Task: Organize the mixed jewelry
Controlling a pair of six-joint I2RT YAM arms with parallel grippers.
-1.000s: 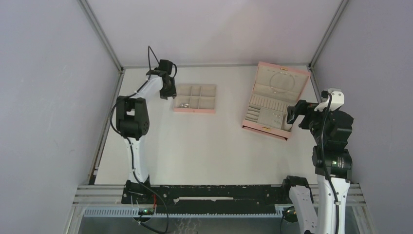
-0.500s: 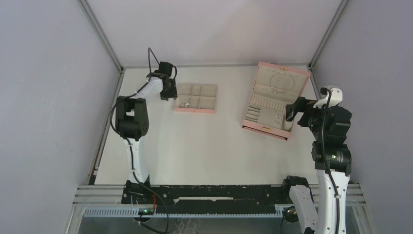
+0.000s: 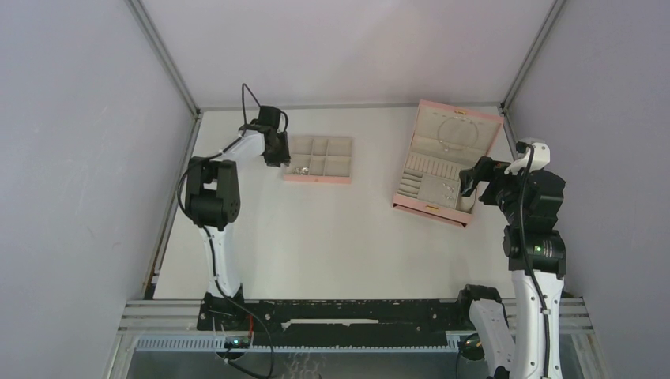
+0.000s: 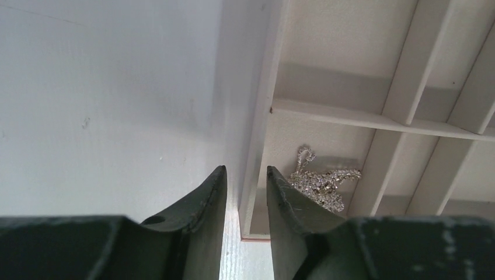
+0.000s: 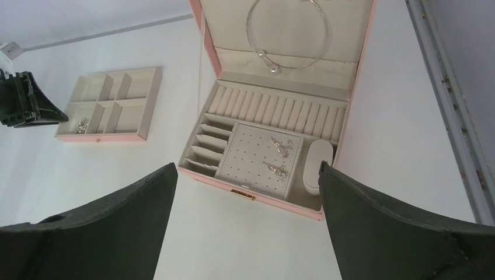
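The left fingers (image 4: 204, 216), barely parted, hang over the pink tray (image 4: 260, 116) near the far-left corner of the worktop (image 3: 332, 237); the right fingers (image 5: 117, 221) gape wide, facing the pink box (image 5: 274, 201).

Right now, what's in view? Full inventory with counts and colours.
table: 1, white, under everything
compartment tray: 1, pink with cream lining, far left of table
jewelry cluster: 1, silver, tray's near-left compartment
jewelry box: 1, pink, open, far right of table
wire hoop: 1, silver, in the box lid
sparkly pieces: 2, silver, on the box's stud pad
left gripper: 1, black, narrowly open, at the tray's left wall
right gripper: 1, black, wide open, facing the box
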